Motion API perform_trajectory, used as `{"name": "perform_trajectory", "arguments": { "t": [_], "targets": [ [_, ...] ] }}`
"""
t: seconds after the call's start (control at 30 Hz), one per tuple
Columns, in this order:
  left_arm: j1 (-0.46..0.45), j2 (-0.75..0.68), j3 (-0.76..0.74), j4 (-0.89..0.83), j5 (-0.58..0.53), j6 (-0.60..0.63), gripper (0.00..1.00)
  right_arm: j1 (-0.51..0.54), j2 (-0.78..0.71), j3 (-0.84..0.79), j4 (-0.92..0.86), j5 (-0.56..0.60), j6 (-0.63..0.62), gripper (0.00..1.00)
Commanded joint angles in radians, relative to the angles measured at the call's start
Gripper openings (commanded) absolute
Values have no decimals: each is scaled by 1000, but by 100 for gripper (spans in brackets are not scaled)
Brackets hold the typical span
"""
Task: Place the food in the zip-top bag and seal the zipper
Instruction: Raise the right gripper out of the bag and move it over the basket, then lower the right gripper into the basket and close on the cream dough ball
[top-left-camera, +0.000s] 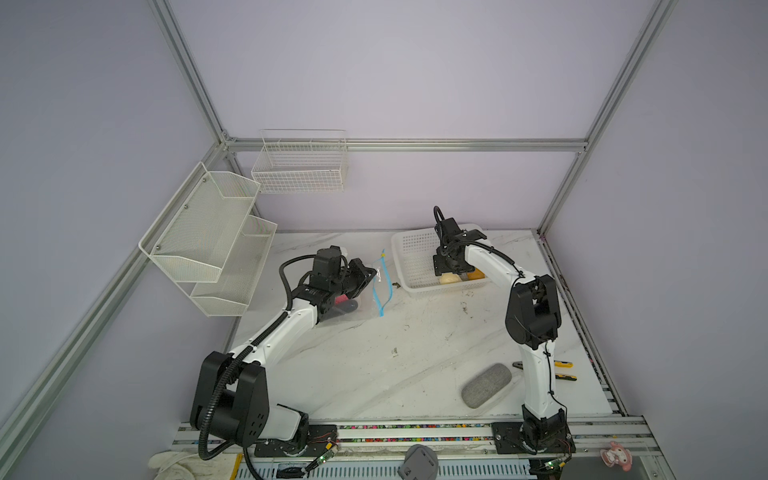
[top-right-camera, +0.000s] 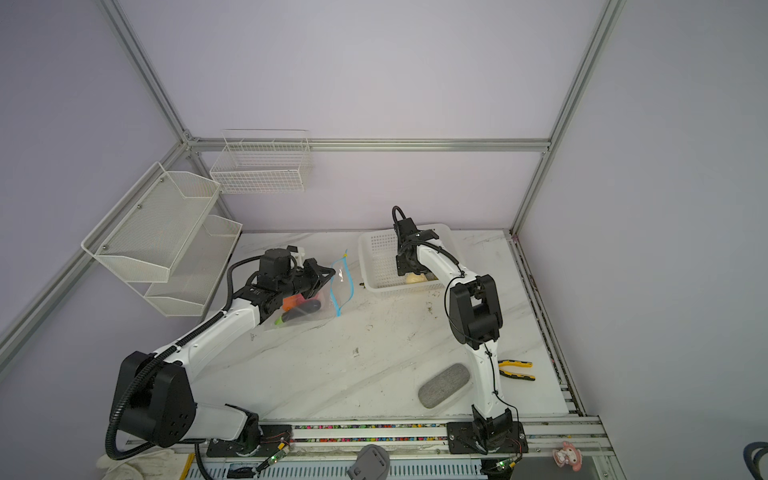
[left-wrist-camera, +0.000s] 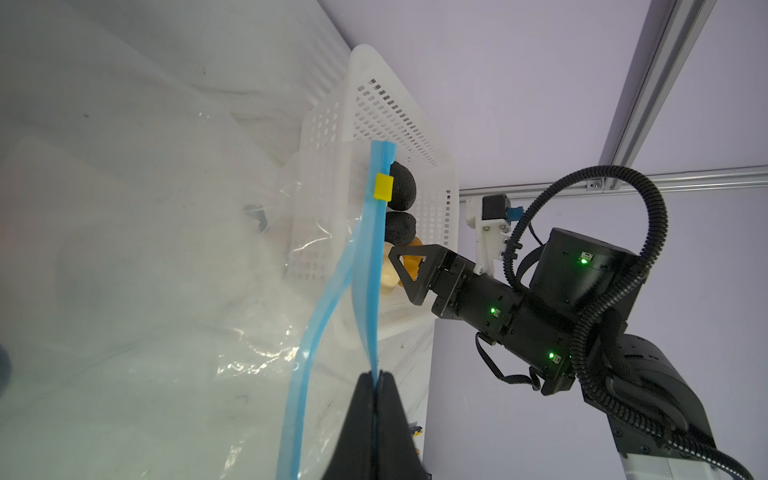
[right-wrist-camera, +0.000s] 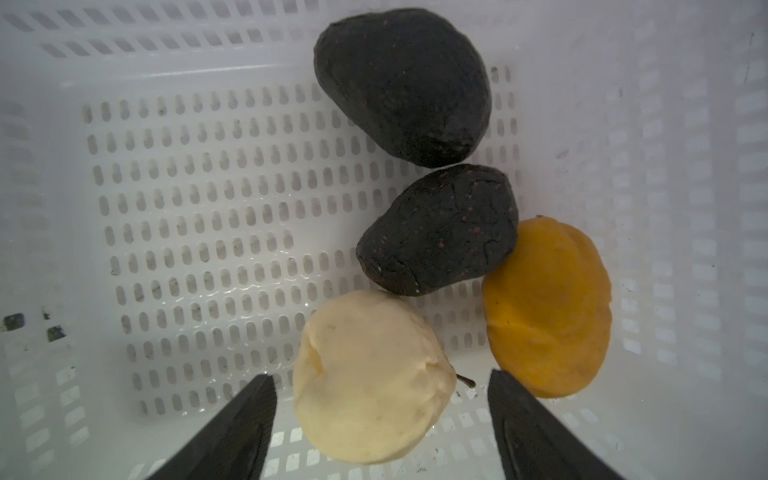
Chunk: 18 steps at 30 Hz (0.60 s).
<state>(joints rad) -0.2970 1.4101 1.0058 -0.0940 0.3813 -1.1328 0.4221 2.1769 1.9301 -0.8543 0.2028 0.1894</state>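
The clear zip-top bag (top-right-camera: 322, 305) lies left of centre, with orange, pink and black food (top-right-camera: 300, 308) inside. My left gripper (left-wrist-camera: 377, 376) is shut on one lip of its blue zipper (left-wrist-camera: 372, 266), holding the mouth apart; the yellow tab (left-wrist-camera: 383, 187) sits at the far end. My right gripper (right-wrist-camera: 380, 376) hangs open inside the white basket (top-left-camera: 411, 249), its fingers either side of a cream fruit (right-wrist-camera: 370, 386) without touching it. Two black pieces (right-wrist-camera: 403, 87) (right-wrist-camera: 440, 228) and a yellow-orange one (right-wrist-camera: 548, 307) lie beside the cream fruit.
A grey oval pad (top-left-camera: 486, 384) and yellow-handled pliers (top-left-camera: 561, 370) lie at the front right near the right arm's base. White mesh shelves (top-left-camera: 208, 232) hang on the left wall and a wire basket (top-left-camera: 299, 166) on the back wall.
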Motion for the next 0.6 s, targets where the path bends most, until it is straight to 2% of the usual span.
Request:
{"name": "perform_trajectory", "arguments": {
  "t": [0.0, 0.23, 0.57],
  "targets": [
    [-4, -5, 23, 21, 13, 30, 0, -3, 10, -22, -28, -9, -5, 85],
    [-4, -5, 23, 26, 14, 30, 0, -3, 9, -53, -33, -23, -1, 86],
    [1, -6, 19, 27, 13, 31, 0, 2, 56, -30, -34, -58, -10, 83]
  ]
}}
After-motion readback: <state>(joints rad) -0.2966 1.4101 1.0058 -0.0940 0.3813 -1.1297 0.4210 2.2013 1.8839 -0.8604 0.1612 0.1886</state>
